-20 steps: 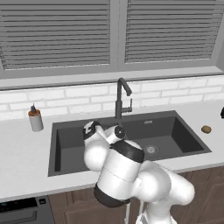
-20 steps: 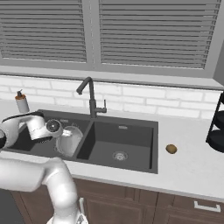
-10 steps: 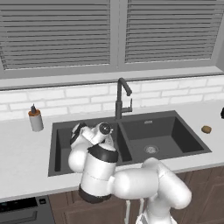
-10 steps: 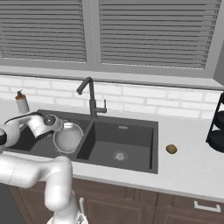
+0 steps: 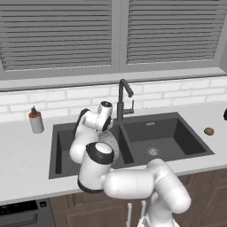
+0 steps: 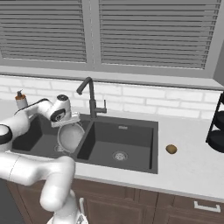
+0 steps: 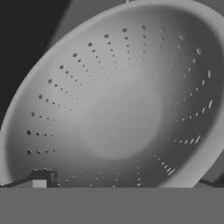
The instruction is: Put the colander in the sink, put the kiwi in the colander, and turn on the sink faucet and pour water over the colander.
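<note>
The white-grey perforated colander stands tilted in the left basin of the dark sink, leaning toward the divider. In the left base view my arm partly hides the colander. My gripper hangs just above its rim, open wide and holding nothing. Close up, the colander shows its inside, with my gripper spread at its lower rim. The brown kiwi lies on the counter right of the sink, also the kiwi. The black faucet rises behind the divider, and no stream shows.
A grey soap dispenser with a brown cap stands on the counter left of the sink. A black rack stands at the far right. A white tiled wall and a shuttered window run behind the counter.
My hand has risen and moved right, toward the faucet. The colander stays tilted in the left basin, and the jaws have stayed open.
</note>
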Robot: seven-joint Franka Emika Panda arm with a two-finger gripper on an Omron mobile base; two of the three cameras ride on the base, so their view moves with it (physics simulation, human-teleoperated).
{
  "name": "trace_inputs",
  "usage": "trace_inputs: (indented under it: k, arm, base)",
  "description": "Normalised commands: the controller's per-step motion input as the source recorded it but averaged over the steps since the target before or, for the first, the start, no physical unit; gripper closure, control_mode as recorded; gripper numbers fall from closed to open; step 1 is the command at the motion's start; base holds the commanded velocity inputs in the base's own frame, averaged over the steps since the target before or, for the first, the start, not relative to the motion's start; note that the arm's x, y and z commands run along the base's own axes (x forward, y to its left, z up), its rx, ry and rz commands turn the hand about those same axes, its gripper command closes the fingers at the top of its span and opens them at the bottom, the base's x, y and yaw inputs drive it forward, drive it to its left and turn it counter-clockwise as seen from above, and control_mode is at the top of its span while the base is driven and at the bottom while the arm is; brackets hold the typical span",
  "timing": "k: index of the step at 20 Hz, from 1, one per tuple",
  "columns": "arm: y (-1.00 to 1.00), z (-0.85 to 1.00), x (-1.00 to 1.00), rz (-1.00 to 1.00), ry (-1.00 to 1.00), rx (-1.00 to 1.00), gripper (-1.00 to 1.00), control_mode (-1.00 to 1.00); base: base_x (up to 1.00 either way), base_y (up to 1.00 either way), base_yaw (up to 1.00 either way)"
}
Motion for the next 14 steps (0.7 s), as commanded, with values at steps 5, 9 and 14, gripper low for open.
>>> trace_inputs:
  k: [5, 9, 14]
  arm:
    - [1.0, 0.1, 0.51, -0.04, 0.57, -0.12, -1.0, -1.0]
    - [1.0, -0.39, 0.22, -0.03, 0.67, -0.34, -1.0, -1.0]
    - [1.0, -0.98, -0.21, 0.0, 0.49, -0.46, -1.0, -1.0]
  base:
    - [0.0, 0.0, 0.0]
    - [0.0, 0.0, 0.0]
    - [0.0, 0.0, 0.0]
